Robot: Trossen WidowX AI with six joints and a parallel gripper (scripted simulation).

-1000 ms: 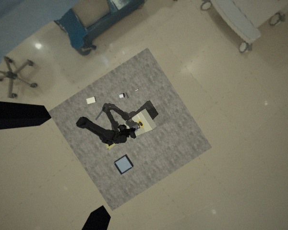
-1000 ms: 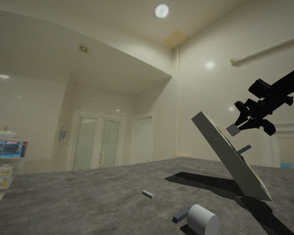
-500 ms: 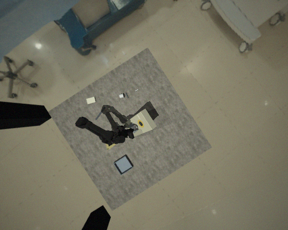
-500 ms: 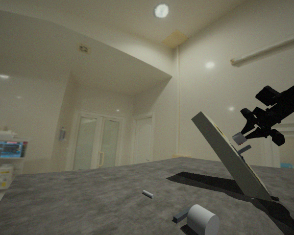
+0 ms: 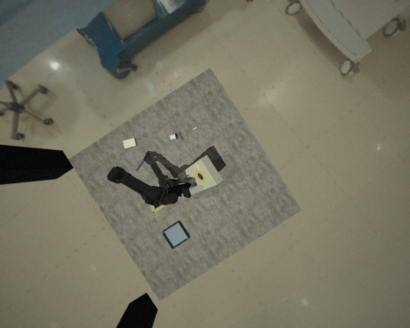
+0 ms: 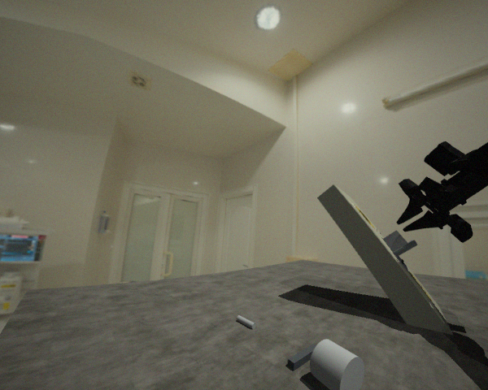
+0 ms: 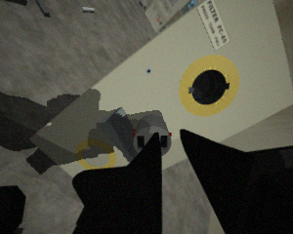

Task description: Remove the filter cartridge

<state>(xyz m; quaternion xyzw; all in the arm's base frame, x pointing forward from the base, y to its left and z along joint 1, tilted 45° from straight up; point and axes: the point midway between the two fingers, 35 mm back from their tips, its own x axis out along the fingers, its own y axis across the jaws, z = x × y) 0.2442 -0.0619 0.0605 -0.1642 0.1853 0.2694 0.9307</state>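
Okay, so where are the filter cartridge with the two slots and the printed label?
Filter cartridge (image 5: 193,182) (image 6: 394,240) (image 7: 148,132): top and exterior, its body; wrist, its slotted face.
Printed label (image 7: 215,24): wrist, its middle.

arm (image 5: 135,184) (image 6: 485,159) raised, bent | claw (image 5: 188,186) (image 6: 401,227) (image 7: 169,135) angled downward | jaws slightly parted

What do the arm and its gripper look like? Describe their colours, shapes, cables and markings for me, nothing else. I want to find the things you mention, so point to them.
The robot's matte black, chunky-jointed arm (image 5: 132,185) (image 6: 484,161) has thick, rounded links in the top view. Its black parallel-jaw gripper (image 5: 193,183) (image 6: 400,227) (image 7: 169,135) has wedge-shaped fingers tapering to sharp points, with blocky black parts behind them. I can make out no cables or markings on either.
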